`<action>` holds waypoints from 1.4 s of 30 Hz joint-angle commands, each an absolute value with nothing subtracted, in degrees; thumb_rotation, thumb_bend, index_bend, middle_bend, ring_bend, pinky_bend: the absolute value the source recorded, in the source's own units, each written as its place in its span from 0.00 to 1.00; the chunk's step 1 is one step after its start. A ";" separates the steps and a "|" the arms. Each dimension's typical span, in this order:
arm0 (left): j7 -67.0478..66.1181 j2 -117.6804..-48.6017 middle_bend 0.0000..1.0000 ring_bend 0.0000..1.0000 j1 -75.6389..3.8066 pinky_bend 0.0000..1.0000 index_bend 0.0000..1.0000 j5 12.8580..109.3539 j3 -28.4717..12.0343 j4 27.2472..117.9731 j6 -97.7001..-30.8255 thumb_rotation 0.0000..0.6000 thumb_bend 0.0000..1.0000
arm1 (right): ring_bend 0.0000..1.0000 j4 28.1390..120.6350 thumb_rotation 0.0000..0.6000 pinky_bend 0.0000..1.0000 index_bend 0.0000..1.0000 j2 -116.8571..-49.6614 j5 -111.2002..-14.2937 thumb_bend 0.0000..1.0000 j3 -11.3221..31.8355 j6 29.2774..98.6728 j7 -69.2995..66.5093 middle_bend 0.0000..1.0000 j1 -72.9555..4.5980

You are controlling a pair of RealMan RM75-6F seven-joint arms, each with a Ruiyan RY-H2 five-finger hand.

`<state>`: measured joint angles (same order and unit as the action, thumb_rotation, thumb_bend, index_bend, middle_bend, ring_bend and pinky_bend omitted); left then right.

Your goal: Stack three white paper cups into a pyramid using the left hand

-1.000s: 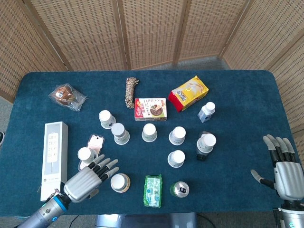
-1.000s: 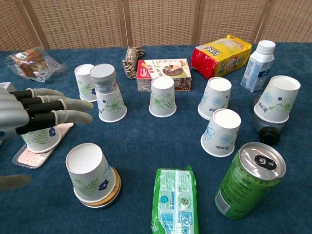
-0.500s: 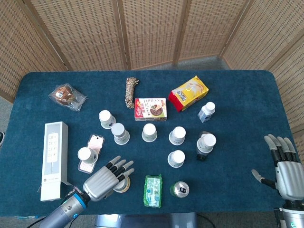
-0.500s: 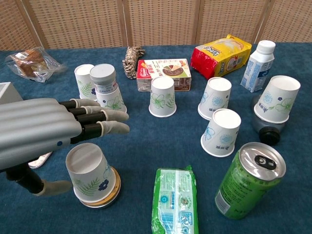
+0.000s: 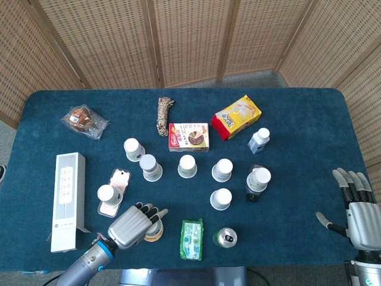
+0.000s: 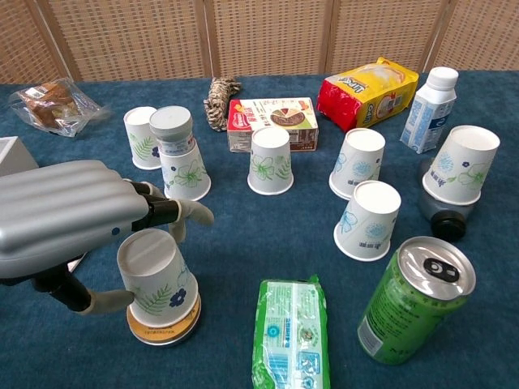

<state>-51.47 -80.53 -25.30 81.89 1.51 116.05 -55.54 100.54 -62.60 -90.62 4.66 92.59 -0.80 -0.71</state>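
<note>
— Eight paper cups are sitting upside down on the blue tabletop [image 5: 309, 119], as far as I can count. Which one is the left hand [image 5: 132, 223] going for?

— The near one, the fern-print cup [image 6: 156, 278] sitting on a round gold-rimmed lid [image 6: 163, 327] at the front left. The hand is wrapping around it: the thumb is lying against the cup's near side and the fingers [image 6: 182, 210] are curling over behind it. From the chest view the cup is looking slightly tilted off the lid.

— Is it actually gripping?

— The thumb is touching the wall; whether the fingers are pressing the far side I cannot tell, since the palm is hiding that.

— And the other cups?

— One cup [image 5: 106, 195] is standing on a pink phone [image 5: 117, 182] just left of the hand. Two are standing close together further back, the back-left cup [image 6: 142, 137] and a flower cup [image 6: 183, 168] carrying a grey cap [image 6: 171, 125] on top. The middle cup [image 6: 270, 160] is standing in front of a snack box [image 6: 272, 121]. Two more are sitting to the right, one behind the other, and another cup [image 6: 461, 165] is resting on a dark bottle [image 6: 442, 212] at the far right.

— What is the right hand [image 5: 360, 214] doing?

— It is hanging off the tabletop's right edge, fingers spread and holding nothing.

— Anything else near the front?

— A green packet [image 6: 292, 338] and a green can [image 6: 413, 298] are lying and standing right of the grasped cup.
</note>
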 commanded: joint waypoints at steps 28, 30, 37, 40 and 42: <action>-62.32 -97.33 0.45 0.40 -33.99 0.54 0.20 70.25 -9.67 112.39 -64.46 1.00 0.33 | 0.00 100.39 1.00 0.00 0.00 -62.67 -90.33 0.19 4.52 91.93 -1.16 0.00 -0.93; -64.02 -99.11 0.45 0.40 -35.23 0.54 0.20 68.64 -10.32 111.01 -64.81 1.00 0.33 | 0.00 100.49 1.00 0.00 0.00 -62.55 -90.28 0.19 4.53 91.96 -1.50 0.00 -0.90; -65.97 -103.92 0.45 0.40 -38.37 0.54 0.19 63.64 -11.86 106.05 -66.07 1.00 0.32 | 0.00 100.74 1.00 0.00 0.00 -62.12 -90.05 0.19 4.62 92.02 -2.68 0.00 -0.82; -65.01 -105.66 0.46 0.40 -39.59 0.54 0.19 63.18 -12.18 103.49 -66.20 1.00 0.32 | 0.00 100.74 1.00 0.00 0.00 -61.98 -89.94 0.19 4.59 91.84 -3.16 0.00 -0.86; -65.09 -106.85 0.46 0.40 -40.50 0.54 0.19 63.15 -12.30 101.83 -66.51 1.00 0.32 | 0.00 100.75 1.00 0.00 0.00 -61.89 -89.98 0.19 4.55 91.76 -3.46 0.00 -0.88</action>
<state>-65.25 -105.93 -39.72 63.41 -12.06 102.86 -66.21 100.74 -61.92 -89.97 4.56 91.78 -3.42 -0.87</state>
